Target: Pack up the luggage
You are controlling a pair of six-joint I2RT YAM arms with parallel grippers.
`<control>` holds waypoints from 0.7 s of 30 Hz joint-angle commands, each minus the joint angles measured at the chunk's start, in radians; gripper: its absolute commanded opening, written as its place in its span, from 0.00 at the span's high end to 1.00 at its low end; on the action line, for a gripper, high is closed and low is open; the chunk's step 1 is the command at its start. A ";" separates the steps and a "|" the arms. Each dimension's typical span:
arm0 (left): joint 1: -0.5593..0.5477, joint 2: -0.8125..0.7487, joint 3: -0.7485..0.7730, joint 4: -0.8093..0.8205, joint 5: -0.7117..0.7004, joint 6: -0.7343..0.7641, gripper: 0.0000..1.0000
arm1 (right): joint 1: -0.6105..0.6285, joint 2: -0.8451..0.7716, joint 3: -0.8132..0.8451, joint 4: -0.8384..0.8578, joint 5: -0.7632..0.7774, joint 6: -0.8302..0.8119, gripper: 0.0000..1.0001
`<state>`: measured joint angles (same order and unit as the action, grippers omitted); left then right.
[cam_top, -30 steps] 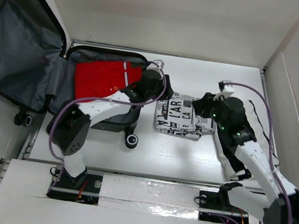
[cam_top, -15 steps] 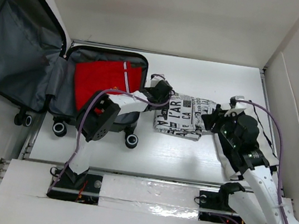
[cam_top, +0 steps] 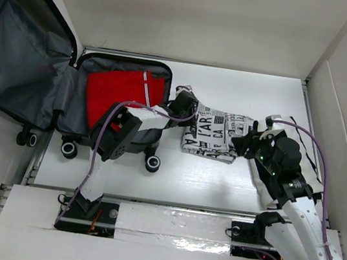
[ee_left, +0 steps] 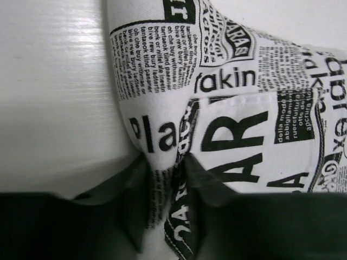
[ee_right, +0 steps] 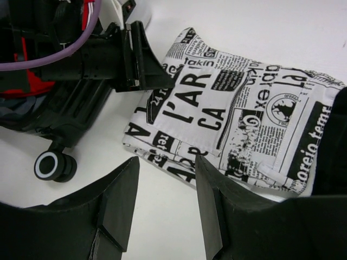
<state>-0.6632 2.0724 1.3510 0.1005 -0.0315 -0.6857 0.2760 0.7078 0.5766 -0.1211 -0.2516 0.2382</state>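
Jaws of the left gripper (ee_left: 165,162) now pinch a fold at the edge of the printed cloth (ee_left: 238,108), having come down from just above it over the last second. The right gripper (ee_right: 165,162) has drawn back and hovers, jaws spread, over the cloth's other end. With the suitcase lying open just beside the cloth, a red garment (cam_top: 123,93) already inside, the cloth looks ready to be carried in.

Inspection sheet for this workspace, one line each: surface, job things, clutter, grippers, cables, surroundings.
Surface: white table.
Job's things: luggage open, lid swung left, red garment inside; printed cloth on the table beside it.
Clutter: thin black strand at right.
Grippers: left gripper pinches the cloth's edge; right gripper open at its other side.
Cables: purple cables loop along both arms.
Surroundings: white walls.
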 commanded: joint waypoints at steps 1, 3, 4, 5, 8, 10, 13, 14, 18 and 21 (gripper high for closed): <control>-0.007 0.051 -0.053 0.014 0.134 -0.044 0.84 | -0.006 -0.014 0.049 0.017 -0.038 -0.007 0.48; 0.002 0.035 -0.073 0.044 0.137 -0.052 1.00 | -0.006 -0.025 0.058 0.009 -0.038 -0.005 0.48; 0.002 0.008 -0.090 0.074 0.134 -0.045 1.00 | -0.006 -0.030 0.062 0.006 -0.037 -0.002 0.48; 0.002 -0.009 -0.092 0.080 0.134 -0.038 1.00 | -0.006 -0.039 0.065 0.006 -0.034 0.000 0.48; 0.011 -0.093 -0.069 0.085 0.150 -0.017 1.00 | -0.006 -0.048 0.065 0.011 -0.018 0.003 0.49; 0.011 -0.167 -0.015 0.053 0.153 0.015 1.00 | -0.006 -0.053 0.065 0.012 0.017 0.009 0.49; 0.011 -0.244 0.100 -0.025 0.153 0.078 1.00 | -0.006 -0.062 0.062 0.014 0.064 0.019 0.49; 0.011 -0.259 0.135 -0.045 0.153 0.095 1.00 | -0.006 -0.064 0.057 0.018 0.078 0.024 0.49; 0.042 -0.299 0.310 -0.183 0.154 0.173 1.00 | -0.006 -0.068 0.006 0.093 0.098 0.036 0.49; 0.085 -0.328 0.404 -0.272 0.163 0.221 1.00 | -0.015 -0.047 -0.004 0.110 0.081 0.038 0.49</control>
<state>-0.6369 1.8687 1.6550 -0.1257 0.1276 -0.5419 0.2737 0.6548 0.5816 -0.0856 -0.1833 0.2657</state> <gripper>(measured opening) 0.121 0.514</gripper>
